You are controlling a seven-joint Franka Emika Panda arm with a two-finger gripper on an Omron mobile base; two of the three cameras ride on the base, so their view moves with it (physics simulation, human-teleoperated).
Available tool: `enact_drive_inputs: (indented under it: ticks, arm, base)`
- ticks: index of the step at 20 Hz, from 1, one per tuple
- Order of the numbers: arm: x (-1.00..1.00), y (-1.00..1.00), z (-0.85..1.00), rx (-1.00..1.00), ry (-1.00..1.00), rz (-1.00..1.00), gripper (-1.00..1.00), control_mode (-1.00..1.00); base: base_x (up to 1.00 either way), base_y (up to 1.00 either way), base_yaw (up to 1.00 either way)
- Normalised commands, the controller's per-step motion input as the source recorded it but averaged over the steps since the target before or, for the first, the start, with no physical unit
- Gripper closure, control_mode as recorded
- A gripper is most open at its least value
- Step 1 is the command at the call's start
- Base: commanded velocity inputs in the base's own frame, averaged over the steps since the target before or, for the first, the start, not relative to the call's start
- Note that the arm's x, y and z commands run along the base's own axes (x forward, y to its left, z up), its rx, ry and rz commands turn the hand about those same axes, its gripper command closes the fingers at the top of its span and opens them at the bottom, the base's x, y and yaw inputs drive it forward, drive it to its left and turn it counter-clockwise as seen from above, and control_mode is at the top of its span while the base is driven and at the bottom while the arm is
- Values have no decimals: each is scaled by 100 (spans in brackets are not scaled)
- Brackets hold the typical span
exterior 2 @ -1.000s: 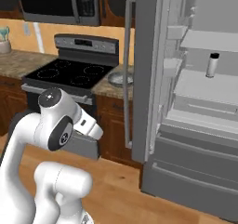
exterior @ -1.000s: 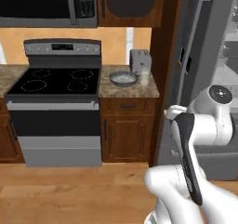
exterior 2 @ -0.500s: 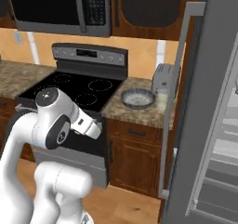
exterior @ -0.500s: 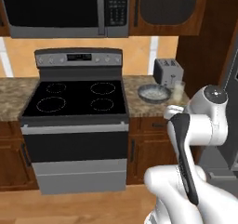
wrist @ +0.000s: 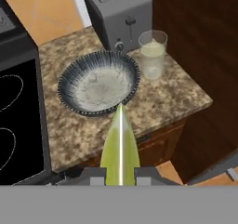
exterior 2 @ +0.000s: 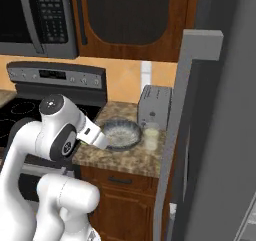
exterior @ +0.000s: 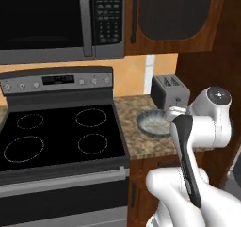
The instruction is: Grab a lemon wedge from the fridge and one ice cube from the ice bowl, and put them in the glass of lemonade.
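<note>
In the hand view my gripper [wrist: 120, 173] is shut on the lemon wedge [wrist: 120, 144], a pale yellow-green sliver pointing up between the fingertips. Ahead and below it on the granite counter lies the ice bowl [wrist: 68, 86], blue-grey with a speckled whitish inside. The glass of lemonade [wrist: 153, 56] stands just right of the bowl, in front of the toaster. From the right base view, the hand hovers at the near left rim of the ice bowl [exterior 2: 131, 128], with the glass of lemonade [exterior 2: 151, 135] beyond. The fridge [exterior 2: 227, 135] fills the right side, its door [exterior 2: 183, 135] standing open.
A grey two-slot toaster [wrist: 118, 14] stands at the back of the counter [wrist: 176, 95], behind bowl and glass. A black stove [exterior: 56, 136] lies to the left, with a microwave [exterior: 56, 19] above it. The open fridge door edge rises right beside the counter's end.
The whole picture has shifted: the base has driven away from the fridge interior and up to the counter, so bowl, toaster and glass now loom closer. The gripper stays shut.
</note>
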Motion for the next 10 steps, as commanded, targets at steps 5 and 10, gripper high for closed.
enact_drive_inputs:
  ticks: [5,10]
  arm:
    - [0,0,0,0,0,0,100,100]
    - [0,0,0,0,0,0,100,100]
  base:
    - [34,-46,-24]
    - [39,-21,-1]
